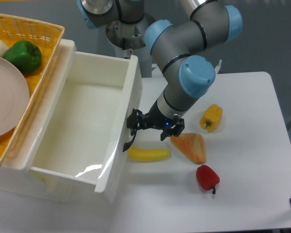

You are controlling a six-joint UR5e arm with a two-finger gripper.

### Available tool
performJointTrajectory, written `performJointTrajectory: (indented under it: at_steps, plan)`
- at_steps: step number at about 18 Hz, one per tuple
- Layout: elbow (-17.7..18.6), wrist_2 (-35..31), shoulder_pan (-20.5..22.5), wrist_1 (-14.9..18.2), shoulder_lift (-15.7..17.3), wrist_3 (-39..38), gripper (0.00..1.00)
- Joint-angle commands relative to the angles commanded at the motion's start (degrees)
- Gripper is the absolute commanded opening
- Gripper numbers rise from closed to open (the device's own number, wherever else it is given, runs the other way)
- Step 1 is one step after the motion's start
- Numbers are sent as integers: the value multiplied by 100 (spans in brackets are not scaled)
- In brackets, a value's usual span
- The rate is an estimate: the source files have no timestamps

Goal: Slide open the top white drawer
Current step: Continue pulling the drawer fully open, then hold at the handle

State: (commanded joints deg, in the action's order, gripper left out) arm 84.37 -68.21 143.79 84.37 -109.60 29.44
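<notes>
Gripper [146,124] first: I'm right up against the front face of the top white drawer [82,131], my black fingers at its black curved handle [130,140]. From this angle I can't tell whether my jaws are clamped on the handle or only hooked beside it; everything there is black on black. The drawer itself stands well out of the cabinet, its deep, bare inside showing, glossy floor catching the light. By my reading the pull is largely done.

What could go wrong now? If I keep dragging, the box may run off its rails and tip forward, since so much of it already overhangs. If my hold is only a hook, a sideways tug could slip me off the handle. And just below my fingers lies a yellow banana-shaped piece [149,154], with an orange wedge [191,146] beside my wrist; a low retreat could sweep either one across the table [247,184]. Farther out sit a red pepper [207,177] and a yellow pepper [211,117], both well apart from me.

My arm comes in from the back of the table, elbow high, forearm slanting down and left, the blue-capped wrist joint [198,74] above the gripper. On the cabinet top, a yellow basket [39,34] holds a green pepper [22,55] and a plate [7,97].
</notes>
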Motion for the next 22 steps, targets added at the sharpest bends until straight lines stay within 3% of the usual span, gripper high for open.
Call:
performJointTrajectory:
  at_steps: [22]
  plan:
    - [97,511,9,18,35,281,100]
